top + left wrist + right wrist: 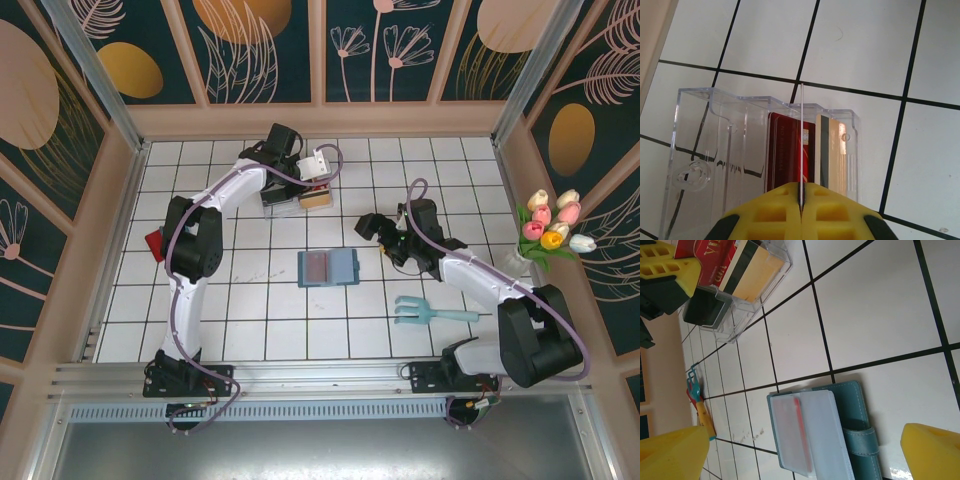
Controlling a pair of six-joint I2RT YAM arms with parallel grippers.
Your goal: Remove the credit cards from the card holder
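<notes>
Two credit cards (785, 155) stand just beyond the closed left pincer (801, 212); right pincer (801, 452) gapes.

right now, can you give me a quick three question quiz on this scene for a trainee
1. True or false: the card holder lies open on the table.
2. Which gripper is open? a) left gripper b) right gripper c) both
3. What holds the red card and the gold card with the dark stripe?
Key: 1 true; 2 b; 3 the clear tray.
</notes>
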